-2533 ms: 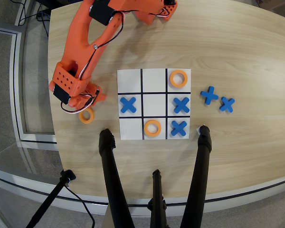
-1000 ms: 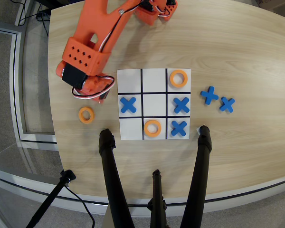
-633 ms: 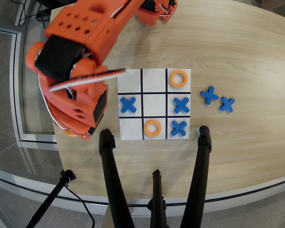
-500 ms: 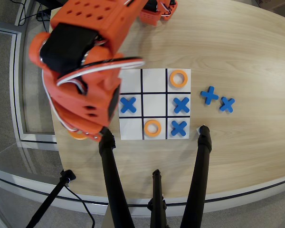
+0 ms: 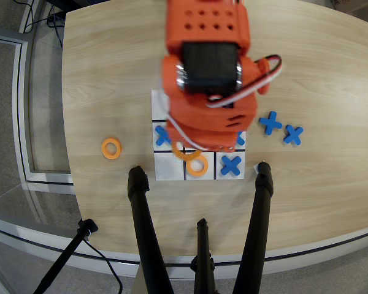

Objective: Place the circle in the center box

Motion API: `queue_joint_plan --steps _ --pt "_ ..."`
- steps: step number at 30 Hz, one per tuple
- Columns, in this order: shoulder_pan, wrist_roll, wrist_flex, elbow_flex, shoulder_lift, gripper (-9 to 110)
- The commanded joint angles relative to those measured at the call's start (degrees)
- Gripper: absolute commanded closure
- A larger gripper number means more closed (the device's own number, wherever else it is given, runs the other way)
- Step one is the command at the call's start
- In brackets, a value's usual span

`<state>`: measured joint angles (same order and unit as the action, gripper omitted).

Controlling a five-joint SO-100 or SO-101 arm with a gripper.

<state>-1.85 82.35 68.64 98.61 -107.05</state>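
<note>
Arm (image 5: 208, 73) over center box, hiding it; claw nearly shut, holding an orange ring; circle (image 5: 185, 152) half-covered.

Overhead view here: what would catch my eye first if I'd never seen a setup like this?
Probably the bulky orange plastic robot arm, filling the top centre and hiding much of the white grid board on the pale wooden table. Next, bright pieces: a flat orange ring in the board's bottom middle cell, another orange ring alone on the table to the left, and blue X-shaped crosses to the right.

place: office or lab | cues: wooden table (image 5: 331, 184), tripod legs (image 5: 144, 233), cables on grey floor (image 5: 40, 18)
</note>
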Motion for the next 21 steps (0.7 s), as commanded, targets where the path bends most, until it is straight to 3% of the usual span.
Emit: queue_joint_plan --steps 1,10,21 --pt "-1.9 -0.5 -5.8 6.5 -0.4 102" --pt "-1.8 -0.5 -18.5 15.8 7.4 102" --pt "-1.4 -0.8 -21.4 14.0 16.2 102"
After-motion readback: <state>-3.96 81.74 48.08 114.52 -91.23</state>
